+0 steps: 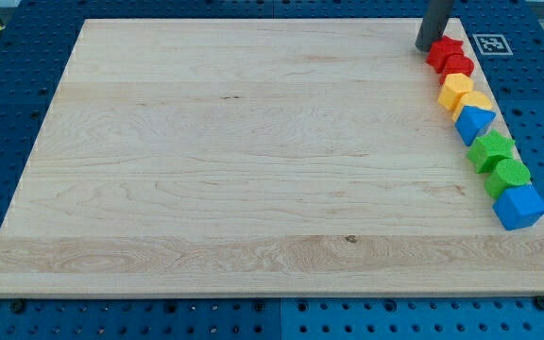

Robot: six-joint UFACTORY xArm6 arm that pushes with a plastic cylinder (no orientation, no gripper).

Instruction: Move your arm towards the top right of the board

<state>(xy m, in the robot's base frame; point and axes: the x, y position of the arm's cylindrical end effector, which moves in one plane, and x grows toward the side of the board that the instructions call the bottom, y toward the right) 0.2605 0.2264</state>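
My tip (427, 45) stands at the top right of the wooden board (253, 161), just left of a red star-shaped block (447, 49). Below that block a column of blocks runs down the board's right edge: a second red block (458, 66), a yellow block (456, 90), a second yellow block (476, 101), a blue triangular block (475, 123), a green star-shaped block (491, 149), a second green block (509, 175) and a blue cube (519, 207). The tip is touching or nearly touching the red star's left side.
The board lies on a blue perforated table (8, 113). A black-and-white marker tag (490, 43) sits off the board's top right corner.
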